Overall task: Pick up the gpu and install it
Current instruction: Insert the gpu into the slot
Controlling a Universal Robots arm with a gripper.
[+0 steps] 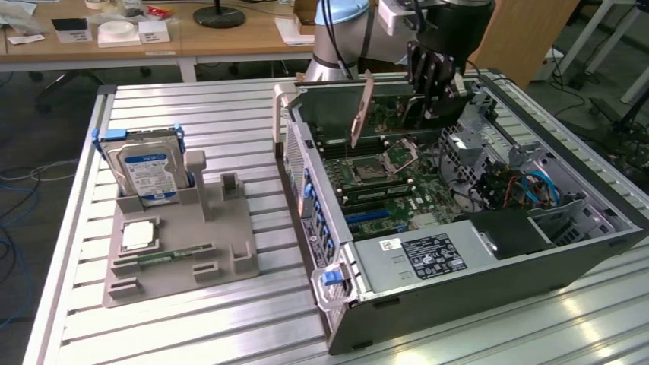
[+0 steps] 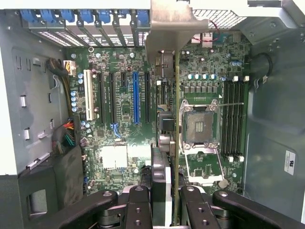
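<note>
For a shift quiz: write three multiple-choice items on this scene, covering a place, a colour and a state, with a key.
1. Where is the gpu?
A. in the grey holder
B. above the open computer case
C. on the wooden desk

2. What colour is the hard drive's carrier?
A. blue
B. red
C. yellow

3. What state is the gripper in?
A. open and empty
B. shut on the gpu
C. holding the memory stick

Key: B, the card hangs over the motherboard; A, blue frame around the drive; B, fingers clamp the card's edge.
</note>
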